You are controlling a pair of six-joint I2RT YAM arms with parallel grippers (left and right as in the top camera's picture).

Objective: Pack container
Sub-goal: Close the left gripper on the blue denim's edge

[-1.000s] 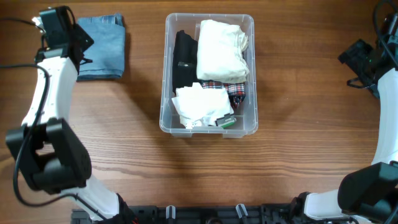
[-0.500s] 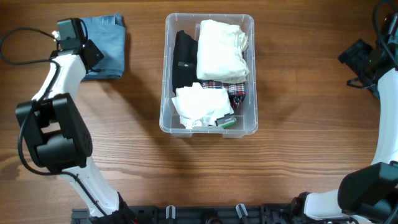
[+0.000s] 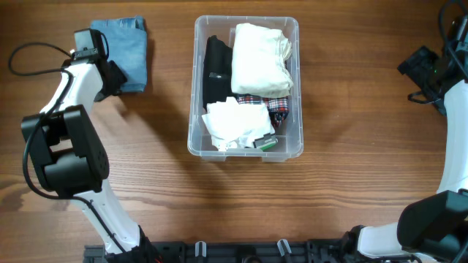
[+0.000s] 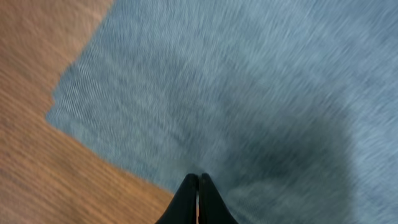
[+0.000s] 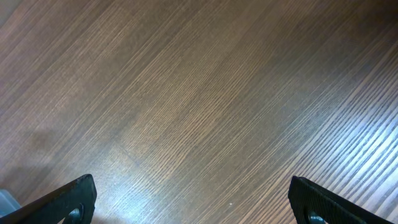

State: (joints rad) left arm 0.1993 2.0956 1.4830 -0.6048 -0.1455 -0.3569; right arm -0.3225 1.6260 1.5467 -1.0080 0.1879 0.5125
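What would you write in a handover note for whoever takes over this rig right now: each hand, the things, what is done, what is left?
The left hand is shut, holding nothing, low over the blue cloth that lies left of the box.
The right hand is open over bare table, far right.
Done: the box holds a cream cloth, black garment, checked cloth and white cloth.
Left: pack the blue cloth.
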